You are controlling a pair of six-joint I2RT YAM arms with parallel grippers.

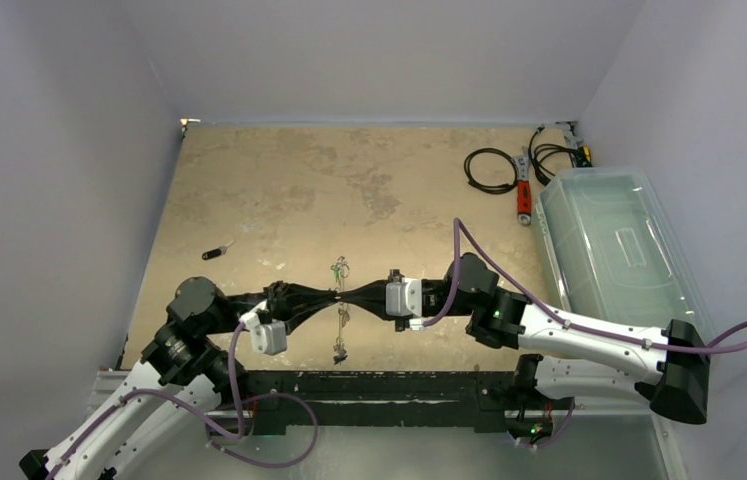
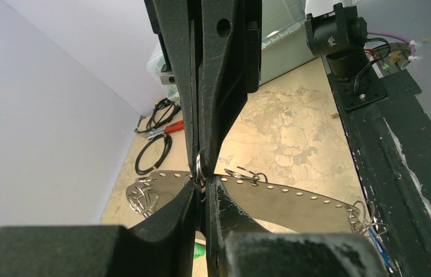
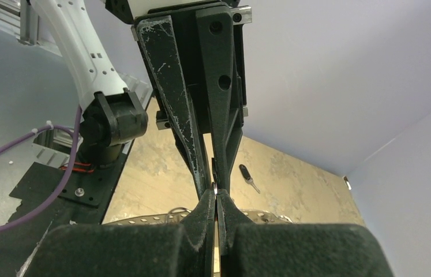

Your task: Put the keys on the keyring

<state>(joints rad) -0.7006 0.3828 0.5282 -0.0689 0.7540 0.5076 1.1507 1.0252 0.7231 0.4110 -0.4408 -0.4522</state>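
1. Already partway, I judge: the keyring (image 2: 282, 199) hangs above the table (image 1: 349, 180) between the two arms. Its flat pierced crescent runs front to back, with little wire rings at both ends.
2. The left gripper (image 2: 202, 187) has its fingers nearly pressed together on the keyring's crescent, so it looks clenched on the metal and not released.
3. The right gripper (image 3: 215, 196) meets it tip to tip at the keyring. Its fingers are clamped tight, and a small split ring (image 2: 199, 167) sits pinched between their tips, touching the crescent's edge.
4. Done so far: hung keys (image 1: 339, 348) dangle from the keyring at its end nearer the arm bases, and more small things hang from its far end. How many are on I cannot tell, as they are too small.
5. Left to do: at least one loose key (image 1: 214, 251), black-headed, lies on the table well apart from the keyring, on the left arm's side.
6. Not part of the job: a black cable (image 1: 489, 170) and a clear bin (image 1: 619, 250) sit well away from the keyring, on the right arm's side.
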